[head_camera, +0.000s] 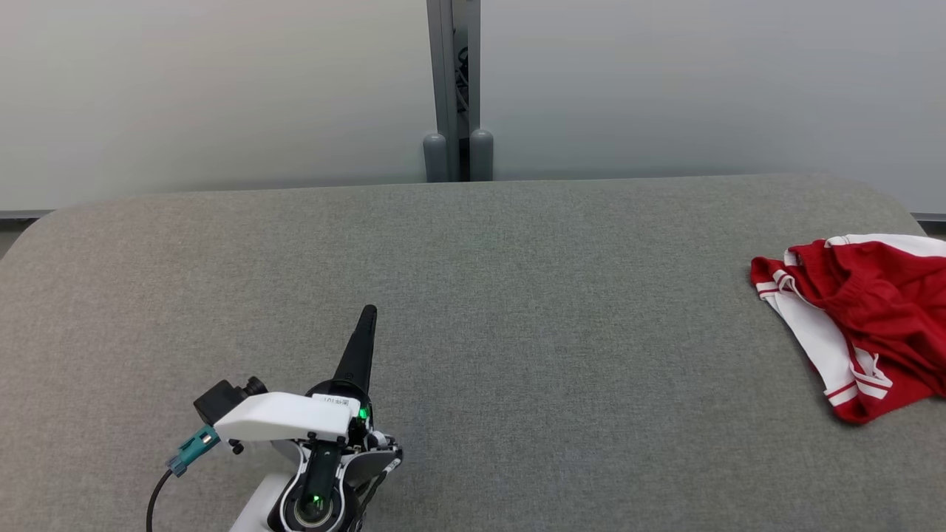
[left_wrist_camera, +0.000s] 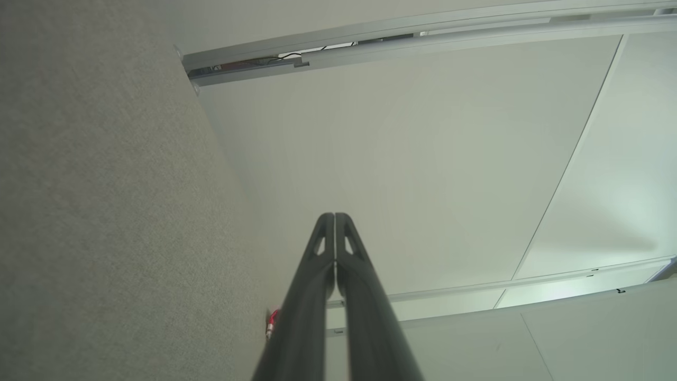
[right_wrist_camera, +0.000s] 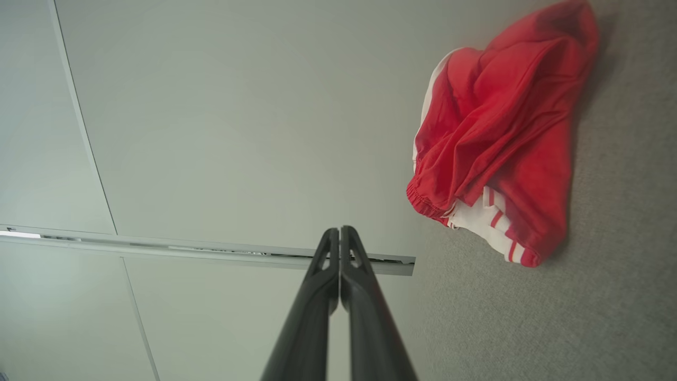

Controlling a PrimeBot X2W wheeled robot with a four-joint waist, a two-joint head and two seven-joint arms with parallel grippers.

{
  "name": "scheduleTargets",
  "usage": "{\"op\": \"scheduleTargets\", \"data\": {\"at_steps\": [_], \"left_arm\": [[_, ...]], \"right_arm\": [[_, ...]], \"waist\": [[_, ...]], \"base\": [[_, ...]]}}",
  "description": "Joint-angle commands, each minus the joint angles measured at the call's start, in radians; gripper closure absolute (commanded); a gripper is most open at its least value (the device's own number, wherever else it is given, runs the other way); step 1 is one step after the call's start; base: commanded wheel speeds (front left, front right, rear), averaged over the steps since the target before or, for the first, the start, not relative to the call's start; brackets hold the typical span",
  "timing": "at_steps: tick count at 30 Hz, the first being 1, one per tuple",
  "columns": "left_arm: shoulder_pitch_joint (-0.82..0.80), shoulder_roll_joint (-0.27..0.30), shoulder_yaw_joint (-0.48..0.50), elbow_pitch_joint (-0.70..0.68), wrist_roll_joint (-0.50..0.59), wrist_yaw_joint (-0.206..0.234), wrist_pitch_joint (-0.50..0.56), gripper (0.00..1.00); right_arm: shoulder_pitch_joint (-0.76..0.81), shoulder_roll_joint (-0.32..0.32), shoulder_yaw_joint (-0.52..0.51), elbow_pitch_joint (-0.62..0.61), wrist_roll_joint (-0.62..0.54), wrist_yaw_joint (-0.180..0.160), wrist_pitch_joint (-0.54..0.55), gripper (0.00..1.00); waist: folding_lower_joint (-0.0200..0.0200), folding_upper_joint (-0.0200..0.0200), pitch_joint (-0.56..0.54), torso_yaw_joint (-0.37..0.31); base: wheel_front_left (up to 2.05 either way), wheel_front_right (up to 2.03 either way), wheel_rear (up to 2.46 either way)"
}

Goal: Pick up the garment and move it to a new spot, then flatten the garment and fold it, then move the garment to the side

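Observation:
The garment (head_camera: pixel 857 325) is a crumpled red piece with white panels and stripes, lying at the far right of the grey table (head_camera: pixel 473 332), partly cut off by the head view's edge. In the right wrist view the garment (right_wrist_camera: pixel 502 137) lies up and to the right of my right gripper (right_wrist_camera: pixel 339 230), well apart from it. That gripper is shut with nothing between its fingers. My left gripper (head_camera: pixel 369 311) hovers over the table's near left, far from the garment, its fingers pressed together and holding nothing. In the left wrist view the left gripper (left_wrist_camera: pixel 335 216) is shut too.
The table is covered in grey fabric with rounded far corners. Pale partition panels stand behind it, joined by a grey post (head_camera: pixel 453 89) at the middle. A wide stretch of bare tabletop lies between the left gripper and the garment.

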Motion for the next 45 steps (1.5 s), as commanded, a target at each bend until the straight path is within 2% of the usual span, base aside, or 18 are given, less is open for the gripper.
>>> {"op": "scheduleTargets", "data": {"at_steps": [1, 5, 45], "left_arm": [[-0.019, 0.004, -0.003, 0.003, -0.02, -0.009, 0.002, 1.0], [-0.028, 0.005, -0.009, 0.005, -0.048, -0.011, 0.006, 1.0], [-0.028, 0.005, -0.008, 0.005, -0.045, -0.011, 0.003, 1.0]], "right_arm": [[0.007, -0.011, -0.013, -0.005, 0.023, 0.001, 0.012, 1.0], [0.01, -0.011, -0.024, -0.009, 0.06, 0.001, 0.025, 1.0], [0.009, -0.011, -0.022, -0.009, 0.055, 0.001, 0.023, 1.0]], "waist": [[0.0, 0.0, 0.001, -0.002], [0.0, 0.0, 0.003, -0.007], [0.0, 0.0, 0.003, -0.007]], "base": [[0.0, 0.0, 0.0], [0.0, 0.0, 0.0], [0.0, 0.0, 0.0]]}}
